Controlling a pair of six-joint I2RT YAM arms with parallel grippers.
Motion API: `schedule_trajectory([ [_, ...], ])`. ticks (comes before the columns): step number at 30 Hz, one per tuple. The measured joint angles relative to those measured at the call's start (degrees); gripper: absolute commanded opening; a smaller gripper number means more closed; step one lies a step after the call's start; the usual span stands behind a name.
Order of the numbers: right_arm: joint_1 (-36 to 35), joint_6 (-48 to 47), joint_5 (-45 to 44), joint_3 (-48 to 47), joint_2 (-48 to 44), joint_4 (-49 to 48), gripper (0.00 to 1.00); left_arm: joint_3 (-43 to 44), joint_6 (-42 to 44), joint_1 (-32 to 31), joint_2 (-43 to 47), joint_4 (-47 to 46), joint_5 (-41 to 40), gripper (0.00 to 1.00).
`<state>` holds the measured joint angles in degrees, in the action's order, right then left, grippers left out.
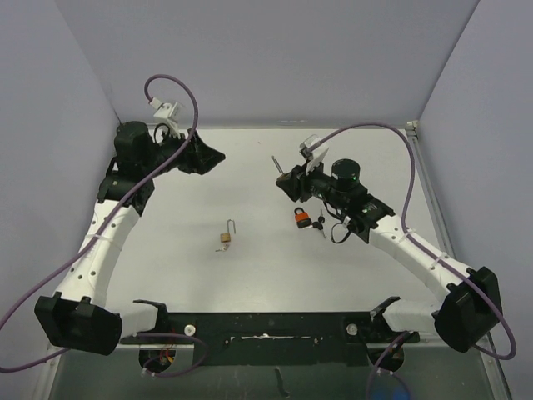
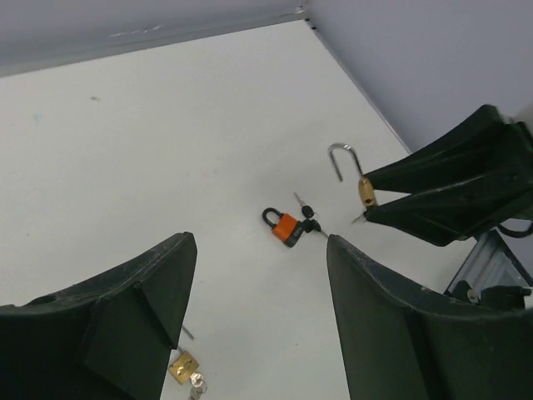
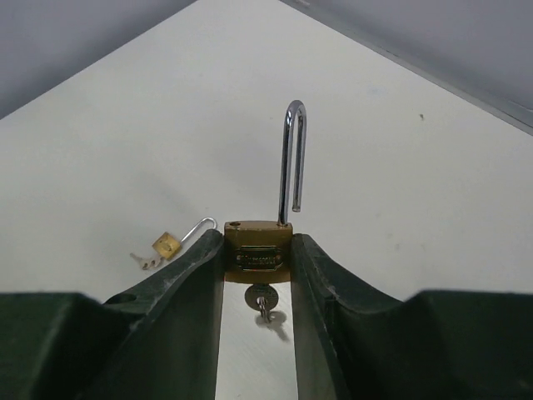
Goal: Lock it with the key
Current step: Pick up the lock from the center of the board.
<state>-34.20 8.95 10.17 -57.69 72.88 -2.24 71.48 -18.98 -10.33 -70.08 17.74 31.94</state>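
My right jaws clamp the brass padlock (image 3: pixel 258 248) by its sides, raised above the white tabletop (image 1: pixel 250 167). Its steel shackle (image 3: pixel 291 158) stands open, with 1 key (image 3: pixel 263 302) in its underside. My left jaws gape wide, empty. A small brass padlock (image 1: pixel 226 237) and an orange padlock (image 1: pixel 301 219) lie apart on the tabletop.

White table (image 1: pixel 250 179) between pale lavender walls (image 1: pixel 291 58)
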Motion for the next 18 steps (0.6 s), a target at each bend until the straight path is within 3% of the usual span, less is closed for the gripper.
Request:
schedule_trajectory([
  [9, 8.9, 1.8, 25.5, 10.3, -9.2, -10.4, 0.0, 10.2, 0.3, -0.2, -4.7, -7.1, 20.5, 0.62],
  [18, 13.5, 19.3, 42.9, 11.7, -7.6, -33.4, 0.0, 10.2, 1.4, -2.0, -6.4, -13.6, 37.2, 0.61],
])
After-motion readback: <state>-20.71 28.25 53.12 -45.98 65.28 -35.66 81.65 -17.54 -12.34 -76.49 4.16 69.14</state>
